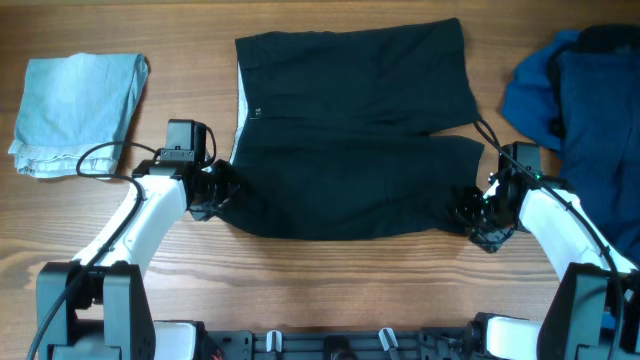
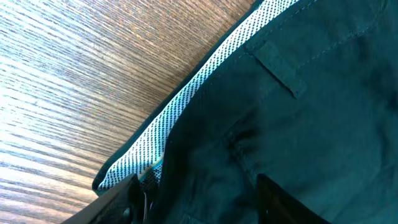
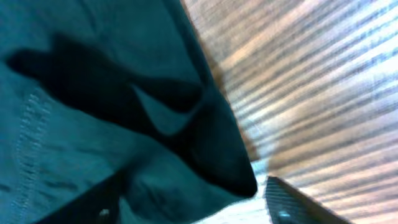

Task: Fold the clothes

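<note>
The black shorts (image 1: 350,130) lie spread flat on the wooden table, waistband to the left and the two legs to the right. My left gripper (image 1: 222,190) sits at the near waistband corner. In the left wrist view its fingers (image 2: 202,205) stand wide apart with black fabric (image 2: 298,112) and the dotted whitish lining (image 2: 186,99) between them. My right gripper (image 1: 468,212) sits at the near leg's hem corner. In the right wrist view its fingers (image 3: 193,205) are also apart, straddling the fabric corner (image 3: 74,124).
A pale blue folded cloth (image 1: 78,110) lies at the far left. A deep blue rumpled garment heap (image 1: 580,110) lies at the right edge, close to my right arm. Bare wooden table (image 1: 330,280) runs along the front.
</note>
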